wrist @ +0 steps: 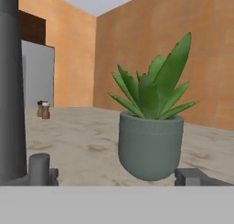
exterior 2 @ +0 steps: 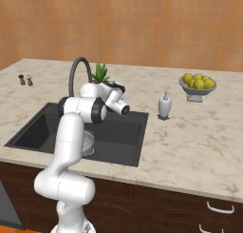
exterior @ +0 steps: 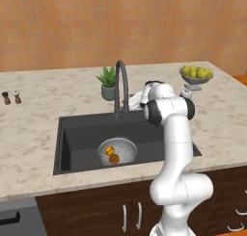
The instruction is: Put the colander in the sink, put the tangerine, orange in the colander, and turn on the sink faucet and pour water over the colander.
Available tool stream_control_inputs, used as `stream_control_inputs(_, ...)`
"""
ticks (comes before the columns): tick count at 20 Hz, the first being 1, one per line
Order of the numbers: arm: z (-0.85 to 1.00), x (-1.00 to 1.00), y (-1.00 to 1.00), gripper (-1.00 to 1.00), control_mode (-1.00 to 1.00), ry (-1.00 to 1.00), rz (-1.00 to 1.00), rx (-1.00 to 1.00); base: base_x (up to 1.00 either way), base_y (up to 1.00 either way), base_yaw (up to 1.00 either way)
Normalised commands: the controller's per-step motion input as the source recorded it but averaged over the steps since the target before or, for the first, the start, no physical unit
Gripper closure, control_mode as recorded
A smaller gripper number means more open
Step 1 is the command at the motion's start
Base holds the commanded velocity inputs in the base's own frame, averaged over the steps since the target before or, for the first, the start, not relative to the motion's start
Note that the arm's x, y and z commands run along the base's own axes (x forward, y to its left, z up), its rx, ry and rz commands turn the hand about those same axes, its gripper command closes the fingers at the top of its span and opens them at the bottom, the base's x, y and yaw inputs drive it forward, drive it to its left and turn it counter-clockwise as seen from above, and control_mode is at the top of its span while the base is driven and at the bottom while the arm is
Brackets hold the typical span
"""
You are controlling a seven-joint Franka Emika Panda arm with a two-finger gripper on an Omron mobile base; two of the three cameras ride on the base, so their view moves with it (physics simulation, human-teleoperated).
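Colander (exterior: 117, 151) sits in the sink (exterior: 77, 134), holding two orange fruits (exterior: 112, 154). Hand (wrist: 119, 176), fingertips spread wide and empty, hangs beside the faucet (exterior: 120, 88) facing a potted plant (wrist: 150, 127) on the surface (exterior: 34, 124).

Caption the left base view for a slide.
Two fruits sit in the colander in the sink; faucet dry, arm reaching behind it.

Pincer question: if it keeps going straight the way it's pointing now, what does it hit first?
Most likely the potted plant, which sits dead ahead between the pincer tips in the hand view. The sink faucet stands off at the left edge, beside that line. Depth is hard to judge.
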Motion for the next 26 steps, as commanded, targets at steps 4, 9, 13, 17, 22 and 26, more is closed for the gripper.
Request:
stream_control_inputs(4, -0.23, 0.28, 0.04, 1.00, -1.00, -0.01, -0.09, 0.00, 0.00, 0.00, 0.00)
stream_control_inputs(9, -0.38, 0.07, -0.09, 1.00, -1.00, -0.04, -0.04, 0.00, 0.00, 0.00, 0.00)
stream_control_inputs(13, -0.60, -0.04, -0.35, 1.00, -1.00, -0.13, -0.03, 0.00, 0.00, 0.00, 0.00)
stream_control_inputs(17, -0.62, -0.02, -0.50, 1.00, -1.00, -0.07, -0.11, 0.00, 0.00, 0.00, 0.00)
stream_control_inputs(22, -0.61, -0.04, -0.66, 1.00, -1.00, -0.01, -0.18, 0.00, 0.00, 0.00, 0.00)
stream_control_inputs(26, -0.64, -0.08, -0.70, 1.00, -1.00, 0.00, -0.18, 0.00, 0.00, 0.00, 0.00)
